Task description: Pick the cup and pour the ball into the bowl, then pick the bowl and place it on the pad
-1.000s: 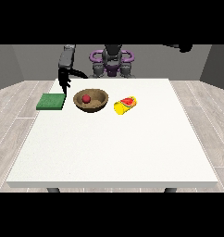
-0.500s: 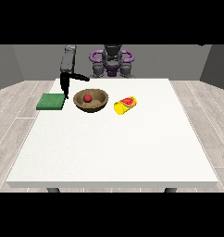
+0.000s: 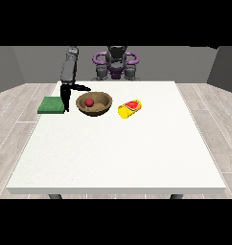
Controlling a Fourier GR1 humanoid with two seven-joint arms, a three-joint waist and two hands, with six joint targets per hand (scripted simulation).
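One big white table [image 3: 137,153] holds a brown bowl [image 3: 94,103], with a green pad [image 3: 52,105] near it on one side and a yellow cup [image 3: 130,108] lying on its side just beside it on the other. Between the pad and the bowl hangs the hand at the view's left [image 3: 66,93], fingers pointing down and thumb sticking out toward the bowl, spread apart and holding nothing. Inside the bowl sits a little red ball [image 3: 89,102].

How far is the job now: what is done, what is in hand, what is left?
Done: the ball is in the bowl, and the cup lies on its side. In hand: the hand at the view's left hangs beside the bowl. Left: putting the bowl on the pad.
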